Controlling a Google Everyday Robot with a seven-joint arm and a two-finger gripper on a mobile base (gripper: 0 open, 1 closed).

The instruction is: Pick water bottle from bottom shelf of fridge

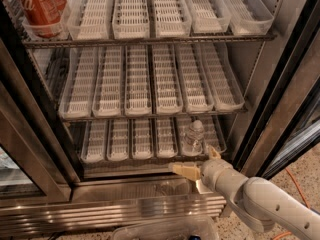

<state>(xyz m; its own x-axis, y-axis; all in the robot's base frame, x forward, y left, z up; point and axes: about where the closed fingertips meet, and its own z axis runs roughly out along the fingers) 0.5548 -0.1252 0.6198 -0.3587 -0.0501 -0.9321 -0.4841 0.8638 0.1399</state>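
The gripper (197, 160) is held low over the sill (125, 188), just in front of the water bottle (195, 134) on the bottom shelf (131, 159). Its fingers appear to be spread apart. The arm (265, 204) is extended from the lower right.

Smooth off-white rounded arm (270, 204), tan-fingered end effector (193, 159) over the steel sill (135, 188)

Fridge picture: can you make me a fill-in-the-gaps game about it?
The small clear ribbed plastic water bottle stands on the ____ dark wire shelf of the big steel fridge. The red cola cans sit on the ____ rack. The robot's open tan claw, hovering below the bottle by the steel sill, holds ____.
Missing words: bottom; top; nothing.
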